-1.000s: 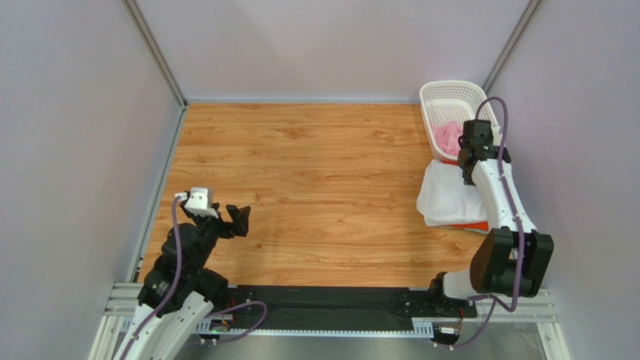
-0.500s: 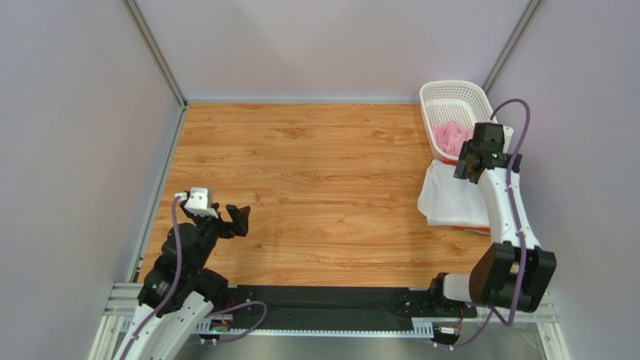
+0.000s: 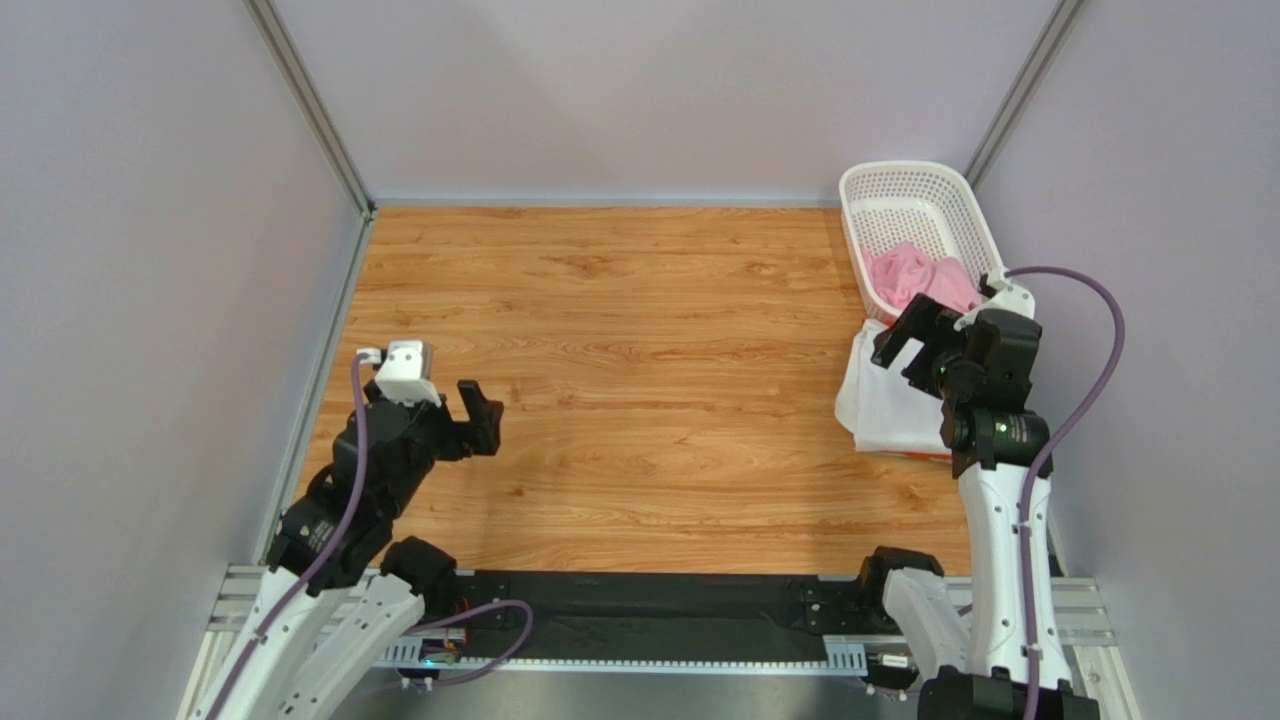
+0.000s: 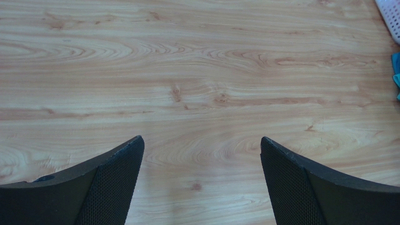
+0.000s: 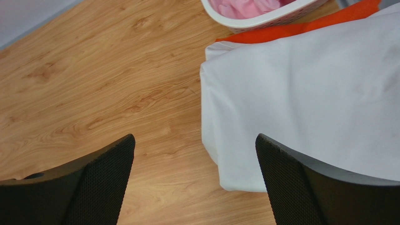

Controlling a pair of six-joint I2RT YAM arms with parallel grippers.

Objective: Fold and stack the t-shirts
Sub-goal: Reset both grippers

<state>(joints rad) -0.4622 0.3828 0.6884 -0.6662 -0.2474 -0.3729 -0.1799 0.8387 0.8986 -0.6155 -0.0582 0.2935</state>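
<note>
Left gripper [image 4: 199, 140]: jaws stood wide apart with nothing between them.
Under the left jaws: only bare wooden table [image 4: 188, 70], both below and ahead.
Far ahead-right of the left jaws: a corner of the basket [image 4: 389, 14] and, below it, a small teal patch [image 4: 396, 75] that was cut off by the frame, so I could not tell what it was.
Right gripper [image 5: 193, 137]: jaws spread wide and holding nothing.
White shirt [image 5: 305, 108]: folded flat on the table; its left edge ran up between the right jaws. Its near corner lay just inside the right finger [image 5: 324, 187], which overhung the cloth. The left finger [image 5: 75, 187] was over bare wood. Whether the right finger touched the cloth could not be told.
Orange shirt [image 5: 300, 29]: lay under the white one and showed as a strip along the white one's far edge, ahead of the right jaws. In the top view a thin sliver also showed at the near edge.
Pink shirt [image 5: 249, 7]: crumpled inside the basket, farthest ahead of the right jaws and well apart from them.
Basket, from the right jaws: beyond the stack, with its near rim just beside the orange strip.
The two grippers: well apart, with open table between them.
Stack: white on orange, lying to the right of the right jaws' midline.
</note>
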